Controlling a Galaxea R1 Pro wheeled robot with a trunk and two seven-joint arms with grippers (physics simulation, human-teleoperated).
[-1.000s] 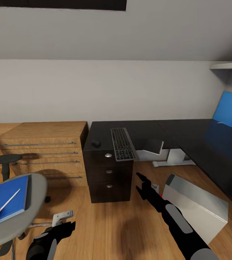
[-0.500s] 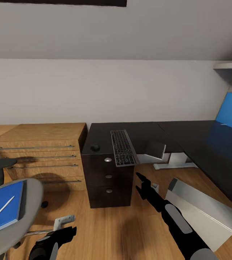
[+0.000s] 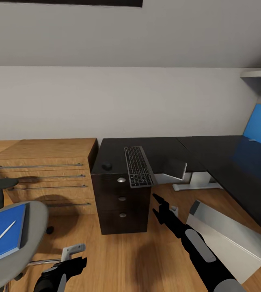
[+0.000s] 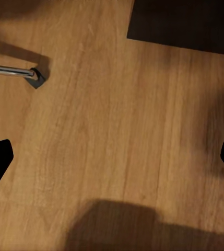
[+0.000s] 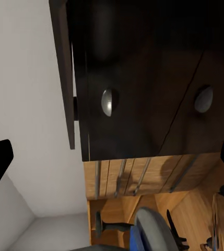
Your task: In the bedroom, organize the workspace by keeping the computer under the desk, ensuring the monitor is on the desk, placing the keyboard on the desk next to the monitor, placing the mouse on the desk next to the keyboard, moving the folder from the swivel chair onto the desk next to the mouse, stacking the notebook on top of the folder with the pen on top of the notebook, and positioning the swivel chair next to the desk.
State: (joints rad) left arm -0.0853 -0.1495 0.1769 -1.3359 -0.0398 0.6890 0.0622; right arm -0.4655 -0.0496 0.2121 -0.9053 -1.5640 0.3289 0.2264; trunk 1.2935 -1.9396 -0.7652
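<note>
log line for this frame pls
phase: approach | left gripper: open, empty | right gripper: open, empty | keyboard, mouse: on desk | folder: on swivel chair

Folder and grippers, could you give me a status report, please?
Left gripper and right gripper open, empty. Folder on swivel chair, pen on top. Nothing between.

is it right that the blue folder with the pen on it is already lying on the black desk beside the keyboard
Not quite. In the head view the blue folder, with the pen on it, lies on the swivel chair seat, not on the black desk. The keyboard is on the desk, as you said.
</note>
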